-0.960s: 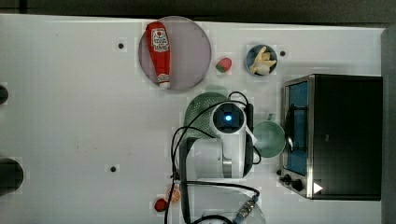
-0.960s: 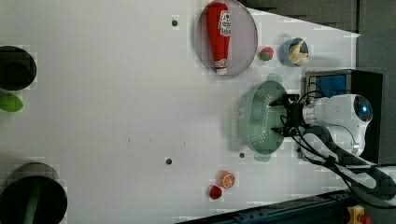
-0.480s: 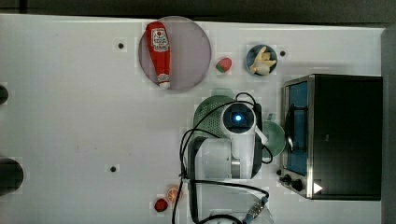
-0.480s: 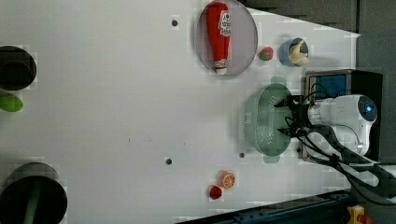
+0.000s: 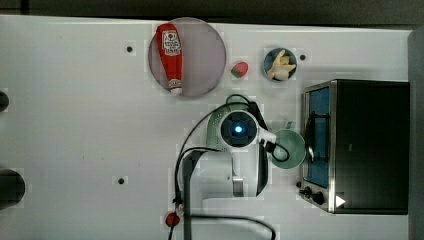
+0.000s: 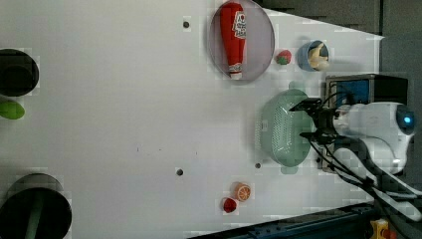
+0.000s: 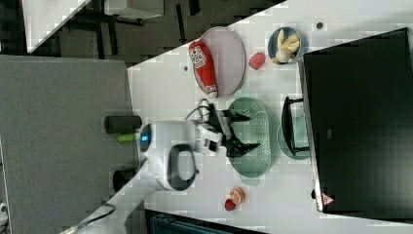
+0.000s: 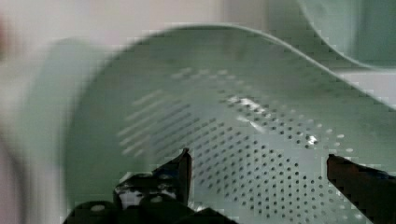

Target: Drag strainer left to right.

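The strainer (image 6: pixel 278 130) is a pale mint-green oblong colander with fine holes, lying on the white table just before the oven. It also shows in the right view (image 7: pixel 257 146), and as a sliver beside the arm in the top view (image 5: pixel 214 129). My gripper (image 6: pixel 304 119) is open and sits over the strainer's bowl with nothing between the fingers. The right view shows both black fingers spread above the holes (image 7: pixel 251 130). The wrist view has the gripper (image 8: pixel 259 172) close over the perforated inside (image 8: pixel 243 130). Whether a finger touches the plastic I cannot tell.
A smooth mint cup (image 5: pixel 290 149) stands against the black toaster oven (image 5: pixel 360 145). Farther back are a grey plate (image 5: pixel 202 60) with a ketchup bottle (image 5: pixel 170 55), a strawberry (image 5: pixel 240 69) and a blue bowl (image 5: pixel 280 64). An orange slice (image 6: pixel 242 191) lies near the front edge.
The strainer has slid a little toward the left view's right, nearer the oven. The gripper went that way with it, then drew back slightly, open throughout.
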{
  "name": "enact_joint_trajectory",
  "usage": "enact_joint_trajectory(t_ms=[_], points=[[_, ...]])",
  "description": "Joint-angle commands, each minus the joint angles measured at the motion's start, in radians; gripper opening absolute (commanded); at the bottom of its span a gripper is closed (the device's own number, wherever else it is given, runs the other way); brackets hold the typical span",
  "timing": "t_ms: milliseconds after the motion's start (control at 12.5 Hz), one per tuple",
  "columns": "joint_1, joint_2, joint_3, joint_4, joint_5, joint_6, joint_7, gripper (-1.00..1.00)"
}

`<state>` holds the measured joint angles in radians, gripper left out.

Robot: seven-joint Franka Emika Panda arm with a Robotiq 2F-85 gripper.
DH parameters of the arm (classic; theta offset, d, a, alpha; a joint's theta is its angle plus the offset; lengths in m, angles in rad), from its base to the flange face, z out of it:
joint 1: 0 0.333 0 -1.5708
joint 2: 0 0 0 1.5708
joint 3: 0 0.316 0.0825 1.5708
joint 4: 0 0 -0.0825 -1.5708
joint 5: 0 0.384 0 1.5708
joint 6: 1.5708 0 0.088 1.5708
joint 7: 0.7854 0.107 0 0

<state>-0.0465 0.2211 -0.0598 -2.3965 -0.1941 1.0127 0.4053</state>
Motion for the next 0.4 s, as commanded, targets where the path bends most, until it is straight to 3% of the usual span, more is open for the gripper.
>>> enact_joint_trajectory(t_ms=[80, 400], points=[[-0.004, -0.185, 0.006, 0.048, 0.006, -0.099, -0.258, 1.00], [0.002, -0.410, 0.061, 0.122, 0.058, -0.431, -0.258, 1.00]])
